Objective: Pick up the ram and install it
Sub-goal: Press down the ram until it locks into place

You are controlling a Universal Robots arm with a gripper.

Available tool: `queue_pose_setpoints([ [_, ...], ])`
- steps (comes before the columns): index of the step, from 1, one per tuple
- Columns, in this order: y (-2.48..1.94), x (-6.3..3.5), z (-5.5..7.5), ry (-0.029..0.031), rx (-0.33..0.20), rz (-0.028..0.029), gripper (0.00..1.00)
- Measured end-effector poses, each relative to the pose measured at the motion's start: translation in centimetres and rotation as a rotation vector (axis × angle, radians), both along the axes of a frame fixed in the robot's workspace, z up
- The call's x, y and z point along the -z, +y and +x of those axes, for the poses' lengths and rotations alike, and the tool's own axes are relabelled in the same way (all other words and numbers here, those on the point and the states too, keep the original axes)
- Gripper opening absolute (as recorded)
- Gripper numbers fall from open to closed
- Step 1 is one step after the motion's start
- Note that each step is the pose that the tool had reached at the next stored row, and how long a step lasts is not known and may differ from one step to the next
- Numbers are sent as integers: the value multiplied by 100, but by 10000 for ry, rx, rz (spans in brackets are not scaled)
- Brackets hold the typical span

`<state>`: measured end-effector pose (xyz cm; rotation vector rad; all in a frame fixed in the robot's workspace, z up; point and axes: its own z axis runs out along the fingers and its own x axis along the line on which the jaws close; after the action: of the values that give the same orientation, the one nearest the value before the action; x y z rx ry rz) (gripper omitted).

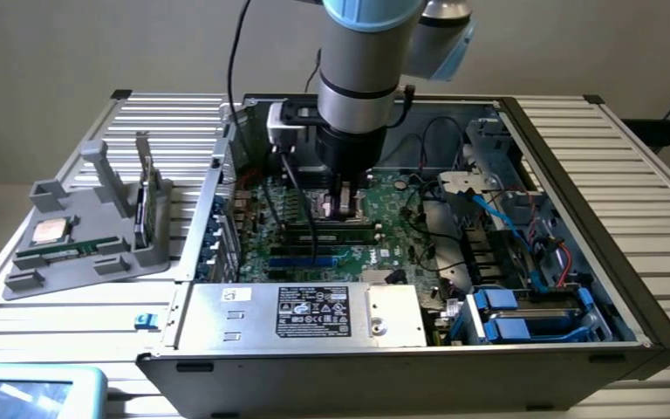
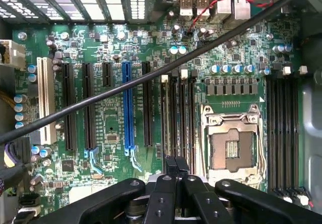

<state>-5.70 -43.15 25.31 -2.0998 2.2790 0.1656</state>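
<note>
Grey holder (image 1: 79, 253), ram (image 1: 140, 214) upright inside

you see a slatted metal table (image 1: 67, 323) carrying an open computer case (image 1: 428, 349) at centre and a grey parts holder (image 1: 85, 253) at the frame's left.

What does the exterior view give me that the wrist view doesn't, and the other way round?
Exterior view: the grey holder outside the case, carrying a square silver chip and a green stick that looks like the ram, plus the power supply. Wrist view: the open processor socket. Both: the motherboard with the shut gripper low over it.
</note>
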Motion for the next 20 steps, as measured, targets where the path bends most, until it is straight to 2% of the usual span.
queue_pose_setpoints([
  [17, 0, 0, 0, 0, 2517, 0, 9],
  [20, -1, -1, 0, -2, 2849, -26, 9],
])
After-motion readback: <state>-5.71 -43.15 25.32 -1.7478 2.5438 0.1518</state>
